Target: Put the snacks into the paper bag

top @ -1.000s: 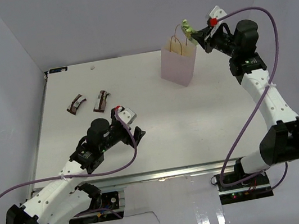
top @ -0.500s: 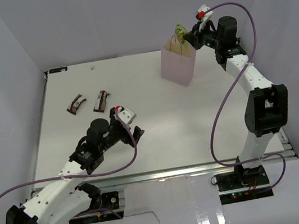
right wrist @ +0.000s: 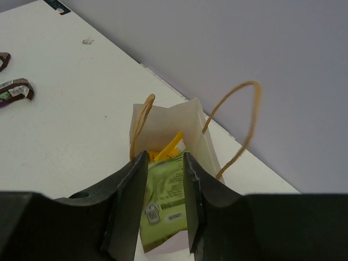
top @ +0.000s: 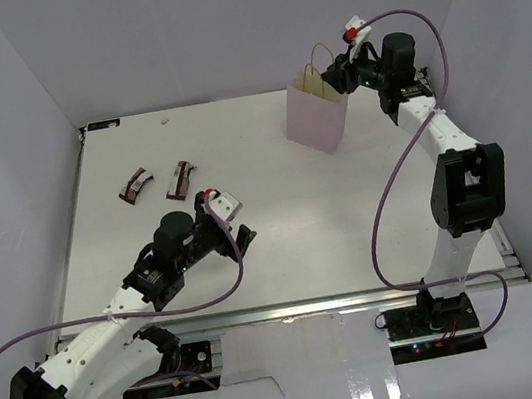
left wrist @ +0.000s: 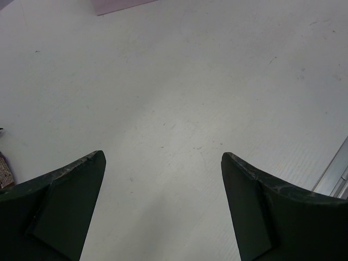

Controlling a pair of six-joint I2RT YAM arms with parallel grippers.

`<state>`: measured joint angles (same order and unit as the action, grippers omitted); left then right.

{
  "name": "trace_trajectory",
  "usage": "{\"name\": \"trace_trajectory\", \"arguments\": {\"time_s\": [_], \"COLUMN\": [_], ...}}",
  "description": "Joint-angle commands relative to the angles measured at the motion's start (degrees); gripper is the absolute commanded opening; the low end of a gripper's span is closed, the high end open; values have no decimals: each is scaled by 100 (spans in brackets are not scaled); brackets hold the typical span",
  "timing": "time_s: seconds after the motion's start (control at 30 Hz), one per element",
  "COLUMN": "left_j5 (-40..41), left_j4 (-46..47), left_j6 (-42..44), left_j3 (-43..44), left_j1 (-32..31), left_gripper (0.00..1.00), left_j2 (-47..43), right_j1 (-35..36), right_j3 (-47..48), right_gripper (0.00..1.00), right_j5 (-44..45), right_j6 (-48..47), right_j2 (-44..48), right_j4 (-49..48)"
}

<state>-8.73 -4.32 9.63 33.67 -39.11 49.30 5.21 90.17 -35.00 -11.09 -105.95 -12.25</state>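
The pale pink paper bag (top: pixel 314 116) stands upright at the back right of the table. My right gripper (top: pixel 332 73) hangs over its open top. In the right wrist view the jaws (right wrist: pixel 164 157) stand slightly apart with a blurred light green pouch (right wrist: pixel 166 201) between them, above the bag's mouth (right wrist: pixel 163 117). A yellow packet (right wrist: pixel 171 147) lies inside the bag. Two dark brown bars (top: pixel 135 185) (top: pixel 180 179) lie at the left; both also show in the right wrist view (right wrist: pixel 16 89). My left gripper (top: pixel 243 235) is open and empty over bare table (left wrist: pixel 163 163).
The bag's tan cord handles (right wrist: pixel 242 125) loop up on both sides of my right fingers. The white back wall is close behind the bag. The table's front metal edge (left wrist: pixel 337 168) lies near my left gripper.
My right gripper has moved left and down over the bag's mouth. The green pouch no longer sticks out above the bag in the top view. The left arm has not moved.
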Motion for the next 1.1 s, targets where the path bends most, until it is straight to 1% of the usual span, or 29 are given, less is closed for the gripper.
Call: {"name": "trace_trajectory", "arguments": {"time_s": [0.0, 0.13, 0.2, 0.23, 0.27, 0.3, 0.33, 0.37, 0.4, 0.43, 0.47, 0.5, 0.53, 0.57, 0.6, 0.63, 0.67, 0.7, 0.73, 0.77, 0.8, 0.83, 0.87, 0.9, 0.93, 1.03, 1.07], "left_j5": [82, 56, 47, 30, -14, -241, -408, -558, -699, -1065, -1121, -1026, -477, -211, 62, 648, 993, 1275, 1582, 2055, 2329, 2689, 2867, 2973, 3052, 2957, 2852], "left_j4": [80, 194, 273, 300, 300, 291, 291, 335, 361, 387, 388, 388, 353, 326, 300, 265, 221, 238, 273, 282, 291, 134, 107, 63, 63, 98, 72], "left_j6": [-57, -312, -566, -663, -864, -971, -1198, -1400, -1907, -2164, -2384, -2569, -2554, -2528, -2449, -2370, -2282, -2151, -1880, -1712, -1579, -1317, -1193, -1070, -833, -629, -542], "left_j3": [87, 43, 34, 52, 87, 139, 314, 403, 508, 744, 877, 1035, 1384, 1544, 1729, 1913, 2298, 2450, 2608, 2923, 3091, 3284, 3634, 3786, 3900, 4217, 4296], "left_j1": [35, 158, 325, 404, 648, 825, 1053, 1568, 1843, 2368, 2547, 2619, 2637, 2628, 2637, 2637, 2637, 2637, 2646, 2637, 2646, 2663, 2663, 2663, 2689, 2733, 2734], "left_gripper": [98, 98, 98, 98, 98, 98, 98, 98, 98, 98, 98, 98, 98, 98, 98, 98, 98, 98, 98, 98, 98, 98, 98, 98, 98, 97, 93], "left_j2": [-122, -166, -105, -52, 148, 281, 447, 832, 1062, 1308, 1554, 2061, 2310, 2556, 3037, 3285, 3532, 3786, 4311, 4569, 4841, 5340, 5562, 5756, 6019, 6258, 6424], "right_j1": [-12, -64, -134, -169, -205, -248, -266, -266, -258, -258, -240, -144, -39, 93, 381, 506, 594, 638, 639, 639, 630, 621, 586, 517, 490, 446, 446], "right_j3": [-95, -324, -438, -587, -667, -772, -1017, -1150, -1290, -1657, -1861, -2045, -2239, -2597, -2758, -2898, -3222, -3408, -3601, -3968, -4155, -4348, -4524, -4848, -4938, -4939, -4922], "right_gripper": [39, 42, 44, 45, 47, 51, 54, 58, 65, 72, 77, 86, 89, 94, 98, 98, 98, 98, 98, 98, 98, 98, 98, 98, 98, 98, 98], "right_j5": [-68, 125, 213, 431, 529, 599, 670, 644, 470, 16, -250, -557, -960, -1086, -1140, -1175, -1262, -1411, -1630, -1728, -1868, -1957, -2027, -2132, -2116, -1993, -1975], "right_j6": [-139, -157, -156, -87, -51, -51, -94, -164, -287, -367, -420, -533, -700, -1119, -1332, -1543, -1719, -2017, -2115, -2238, -2492, -2625, -2722, -2888, -2959, -3074, -3074], "right_j2": [390, 812, 1172, 1469, 1629, 1813, 2180, 2349, 2534, 2849, 2991, 3123, 3385, 3527, 3659, 3913, 4046, 4187, 4440, 4547, 4653, 4828, 4917, 4987, 5083, 5102, 5093], "right_j4": [-32, 135, 284, 520, 670, 837, 1204, 1556, 1829, 2232, 2427, 2638, 2858, 3260, 3456, 3640, 3816, 3809, 3766, 3669, 3625, 3572, 3511, 3380, 3378, 3440, 3449]}}
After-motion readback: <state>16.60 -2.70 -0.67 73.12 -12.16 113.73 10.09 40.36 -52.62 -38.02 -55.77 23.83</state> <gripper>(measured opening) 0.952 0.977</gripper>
